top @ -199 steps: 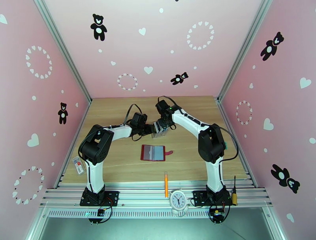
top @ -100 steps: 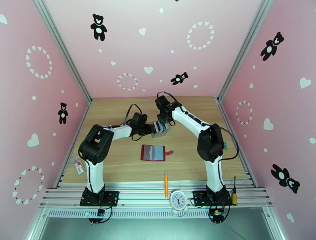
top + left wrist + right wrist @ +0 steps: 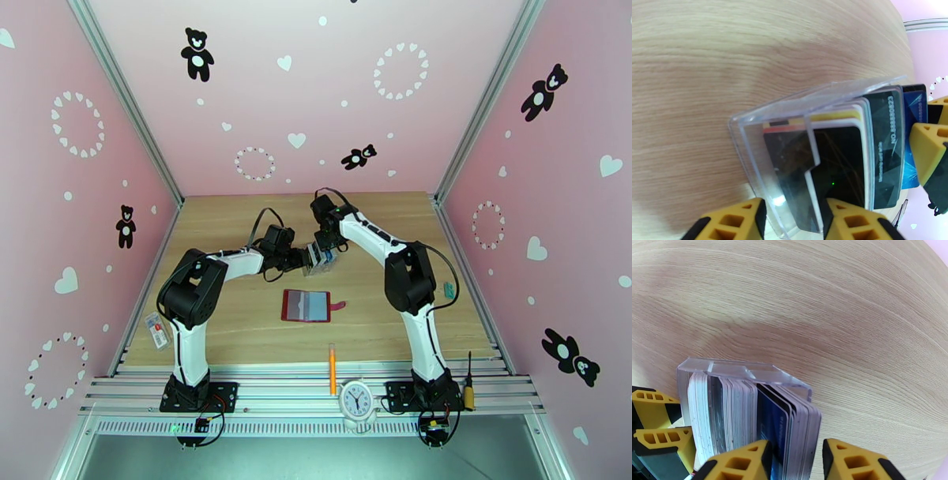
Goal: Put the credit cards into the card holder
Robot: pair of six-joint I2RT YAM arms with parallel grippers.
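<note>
- One small flat packet (image 3: 158, 329) lies at the left edge of the desk (image 3: 221, 221), near the front-left corner.
- My left gripper (image 3: 305, 259) reaches in from the left at mid-desk. On its wrist camera I see it clamped on the end wall of the clear plastic card rack (image 3: 762, 130).
- The rack stands between the two grippers, well back from the front edge, and the credit cards (image 3: 750, 413) are packed upright in it. They are white, dark and grey, with one blue card (image 3: 772, 425) towards the right end.
- The card holder (image 3: 306, 305) lies open and flat nearer the front edge, apart from both grippers, with its snap tab (image 3: 340, 305) pointing right.
- My right gripper (image 3: 325, 246) comes down on the rack from the back right. Its fingers (image 3: 857, 461) straddle the blue card and the grey ones beside it, but I cannot tell whether they are pressing on them.
- An orange pen (image 3: 332, 369) lies across the front edge.
- A white clock (image 3: 356, 399) stands on the front rail.
- A small teal object (image 3: 448, 290) sits near the right edge.
- A screwdriver (image 3: 469, 391) rests by the front-right corner.
</note>
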